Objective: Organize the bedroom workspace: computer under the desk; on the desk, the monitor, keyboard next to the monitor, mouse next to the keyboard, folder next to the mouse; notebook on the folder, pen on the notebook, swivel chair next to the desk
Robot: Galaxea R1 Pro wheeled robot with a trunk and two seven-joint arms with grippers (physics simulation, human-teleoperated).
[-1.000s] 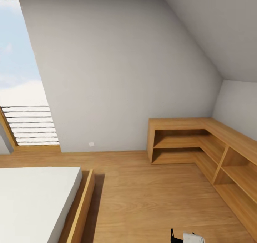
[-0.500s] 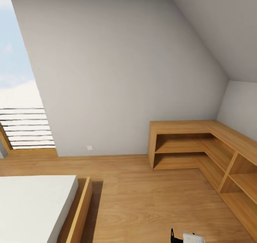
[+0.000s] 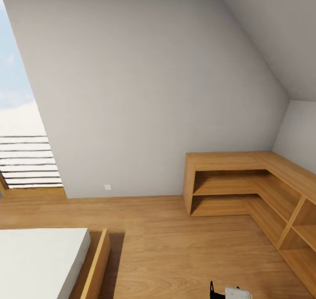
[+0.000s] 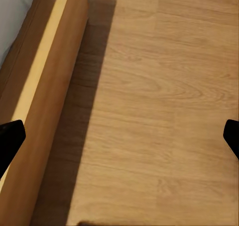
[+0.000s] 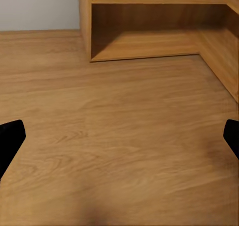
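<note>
A sloped grey wall [image 3: 145,88] is seen ahead from the head camera, with a tall window [image 3: 19,127] at its left edge, through which sky and pale horizontal slats can be made out. A small white wall socket [image 3: 107,187] is set low on the wall, just above the wooden floor [image 3: 175,246]. In the right-hand corner an L-shaped run of low open wooden shelves [image 3: 245,180] is fitted along two walls, and its compartments are bare. At the lower left a bed with a white mattress [image 3: 39,259] is bounded by a light wooden frame [image 3: 94,264], whose shadow is cast on the floor beside it. A black and white part of the robot [image 3: 230,291] is glimpsed at the bottom edge. In the left wrist view the left gripper [image 4: 119,136] is held over the floor just beside the bed frame [image 4: 37,111], its two dark fingertips set wide apart with nothing between them. In the right wrist view the right gripper [image 5: 119,136] is likewise spread wide and empty above the floor, with the near end of the shelves [image 5: 149,22] ahead of it. None of the objects to be tidied is in sight from here.
</note>
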